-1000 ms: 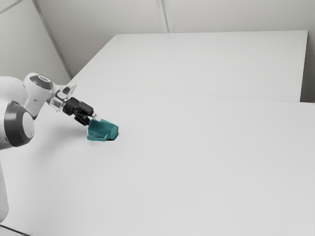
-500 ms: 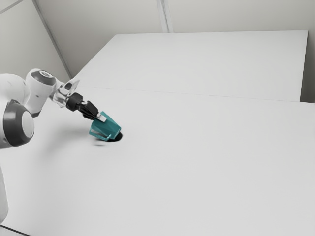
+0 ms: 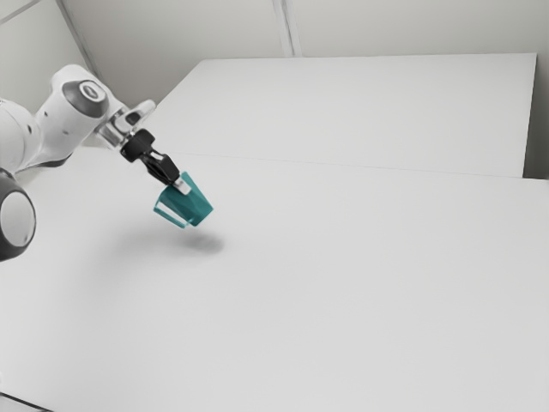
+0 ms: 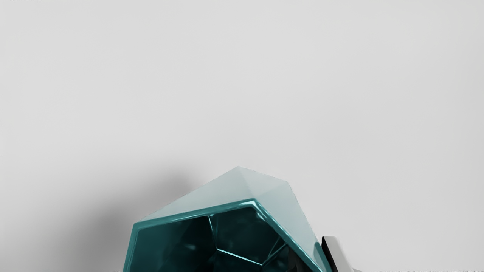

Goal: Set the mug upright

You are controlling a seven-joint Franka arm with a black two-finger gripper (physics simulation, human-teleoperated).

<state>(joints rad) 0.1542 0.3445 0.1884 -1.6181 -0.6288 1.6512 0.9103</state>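
My pincer (image 3: 182,184) grips the tilted, glossy teal faceted mug (image 3: 190,204), clear above the white surface (image 3: 343,283).
The exterior view shows me its handle (image 3: 170,219); the wrist view, inside its rim (image 4: 196,213).

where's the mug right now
The mug is toward the exterior view's left, tilted and off the white table, gripped by the hand at its rim, with a soft shadow on the tabletop below it.

Bright, diffuse light in 2 views, w/ soft shadows (image 3: 204,244) on tbl (image 3: 343,292) & glints on mug (image 4: 227,230).
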